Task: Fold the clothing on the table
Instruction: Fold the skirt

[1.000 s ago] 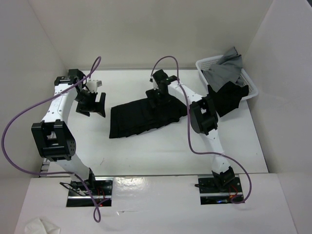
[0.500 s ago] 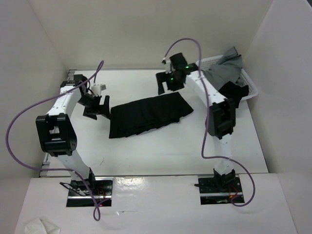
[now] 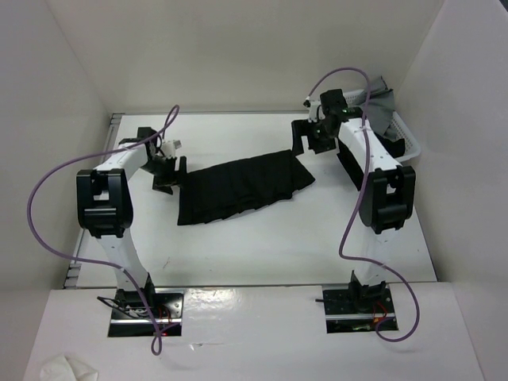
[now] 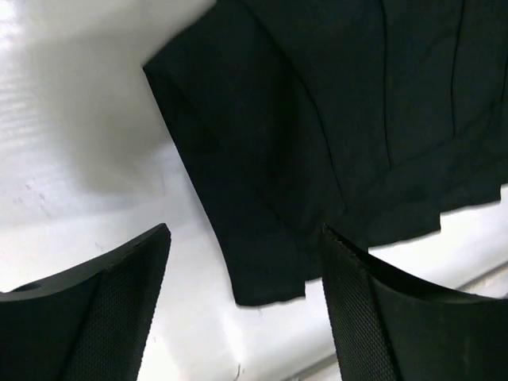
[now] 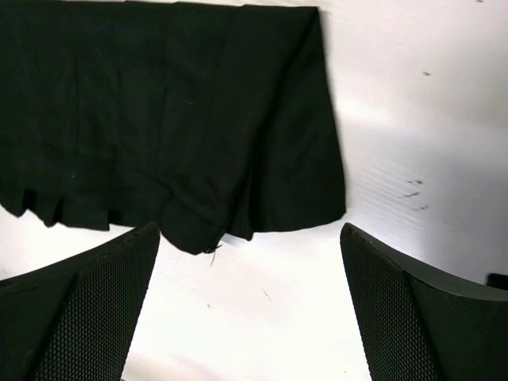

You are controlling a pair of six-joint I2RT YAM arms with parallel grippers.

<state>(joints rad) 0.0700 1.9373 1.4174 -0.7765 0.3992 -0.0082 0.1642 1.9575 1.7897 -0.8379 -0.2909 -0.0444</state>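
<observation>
From overhead, showing the clothing (image 3: 242, 189) lying flat on the middle of the surface (image 3: 278, 246), slanting from near left to far right. Hovering just beside its left edge, the left pincer (image 3: 168, 171); hanging near its far right corner, the right pincer (image 3: 306, 136).

At the left wrist, looking down on a skirt corner lying between widely spread jaws, gripping nothing.

At the right wrist, looking down on the pleated hem, jaws standing wide apart, holding nothing.

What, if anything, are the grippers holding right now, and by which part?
Nothing is held. The left gripper and the right gripper both stand open, one by each end of the black pleated skirt lying on the table.
</observation>
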